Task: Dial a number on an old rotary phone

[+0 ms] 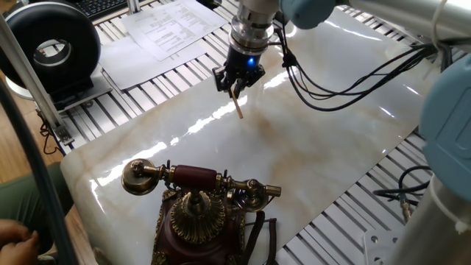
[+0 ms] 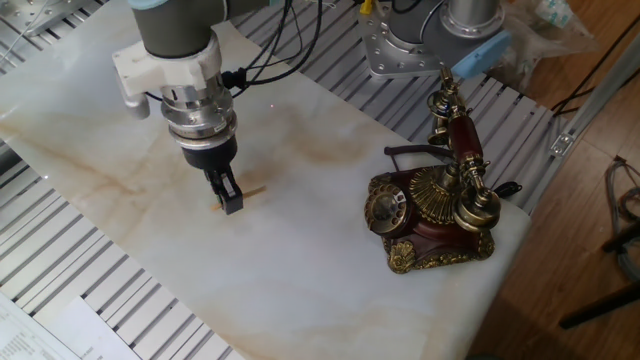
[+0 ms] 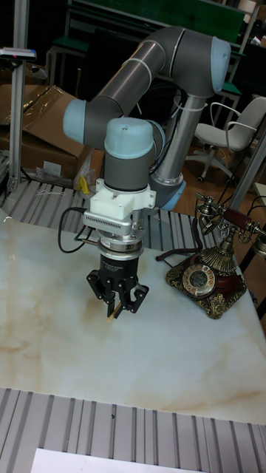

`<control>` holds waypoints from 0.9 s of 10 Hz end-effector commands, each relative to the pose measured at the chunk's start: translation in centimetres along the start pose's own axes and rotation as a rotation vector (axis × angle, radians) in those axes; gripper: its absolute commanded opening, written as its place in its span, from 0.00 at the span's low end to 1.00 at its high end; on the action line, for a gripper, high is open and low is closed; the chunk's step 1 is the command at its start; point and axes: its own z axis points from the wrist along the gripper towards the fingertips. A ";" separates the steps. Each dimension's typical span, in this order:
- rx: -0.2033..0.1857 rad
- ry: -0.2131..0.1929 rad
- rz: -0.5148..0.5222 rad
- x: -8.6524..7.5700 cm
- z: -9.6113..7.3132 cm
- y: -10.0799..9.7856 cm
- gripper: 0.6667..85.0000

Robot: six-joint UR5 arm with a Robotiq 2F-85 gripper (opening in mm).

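In one fixed view, we see the fingers (image 1: 235,82) closed on a thin wooden stick (image 1: 238,108) whose tip angles down toward the marble surface (image 1: 324,140). The old rotary phone (image 1: 199,210) sits well apart from them at the near edge, handset resting across its cradle.

From the other fixed view, the fingers (image 2: 229,193) are pinched together with the stick (image 2: 252,191) poking out sideways, and the phone (image 2: 432,208) is far off to their right.

In the tall fixed view, the fingers (image 3: 117,298) hang above the surface gripping the stick (image 3: 112,310); the phone (image 3: 210,270) is off to the right, dial facing us.
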 end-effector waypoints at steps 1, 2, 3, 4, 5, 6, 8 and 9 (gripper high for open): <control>-0.059 -0.042 -0.014 -1.2 -0.2 1.5 0.00; -0.071 -0.062 0.016 -1.7 -0.3 1.7 0.00; -0.079 -0.081 0.040 -0.3 -0.3 3.2 0.00; -0.084 -0.094 0.050 0.7 -0.2 4.1 0.00; -0.072 -0.096 0.022 0.4 -0.1 3.6 0.00; -0.075 -0.074 -0.015 -0.9 -0.3 2.5 0.00; -0.094 -0.015 -0.138 -1.6 -0.6 0.9 0.00; -0.106 0.009 -0.173 -0.9 -0.6 1.2 0.00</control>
